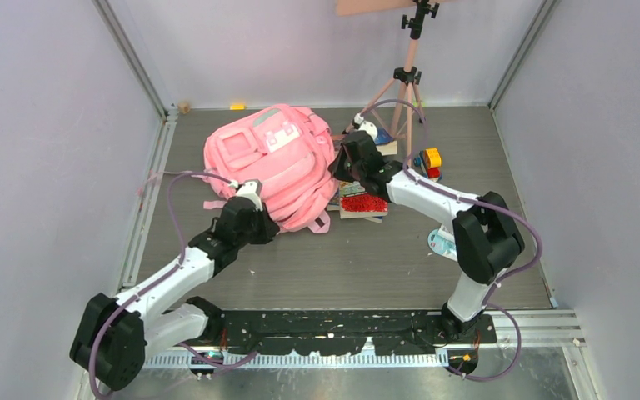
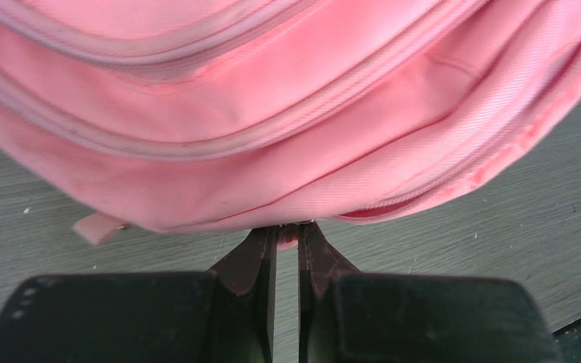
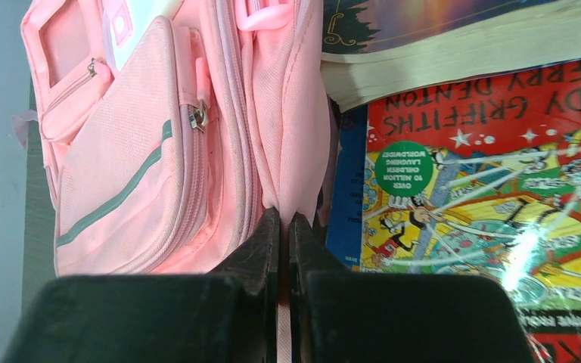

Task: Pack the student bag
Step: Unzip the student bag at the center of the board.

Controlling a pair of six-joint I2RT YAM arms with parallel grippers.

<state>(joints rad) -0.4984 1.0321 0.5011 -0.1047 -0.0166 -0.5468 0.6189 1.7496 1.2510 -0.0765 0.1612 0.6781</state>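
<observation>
Top external view: my left gripper (image 1: 250,190) is at the near-left edge of the student bag (image 1: 275,154), jaws pressed together on a pink zip pull. The bag lies flat on the table (image 1: 342,267), front pockets up, between my 2 grippers. Both arms touch it, and its long axis I cannot tell surely. My right gripper (image 1: 352,158) is clamped on a pink strip at its right side. One zip looks partly open and the inside is hidden. The books (image 1: 364,204) lie outside, just right of the bag, so I judge opening comes first.
</observation>
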